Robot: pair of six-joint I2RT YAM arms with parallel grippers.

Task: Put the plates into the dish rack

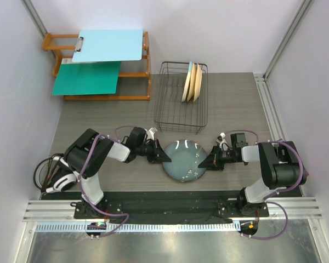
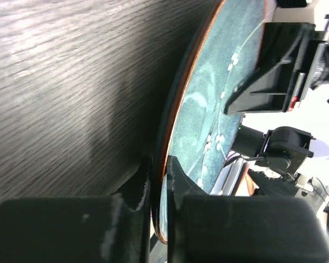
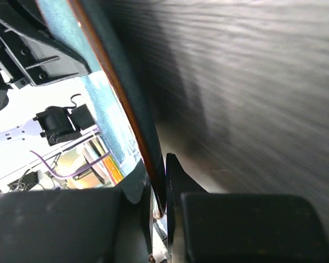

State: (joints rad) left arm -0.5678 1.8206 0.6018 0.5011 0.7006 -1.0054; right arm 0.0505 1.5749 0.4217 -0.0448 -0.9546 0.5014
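Note:
The dark teal-grey plate [image 1: 183, 160] lies flat and low at the table's near middle, and I cannot tell if it touches the table. My left gripper [image 1: 163, 156] is shut on its left rim and my right gripper [image 1: 205, 162] is shut on its right rim. In the left wrist view the plate [image 2: 208, 109] has its rim pinched in my gripper [image 2: 158, 167]. The right wrist view shows the plate [image 3: 123, 76] pinched the same way in my gripper [image 3: 159, 172]. The black wire dish rack [image 1: 172, 118] stands behind, with tan and cream plates [image 1: 192, 83] upright in its far right part.
An orange wooden rack [image 1: 142, 82] with a light-blue and a green clipboard [image 1: 107, 46] stands at the back left. Cables [image 1: 44, 170] loop beside the left arm's base. Aluminium frame rails run along the right side [image 1: 268, 104] and the near edge.

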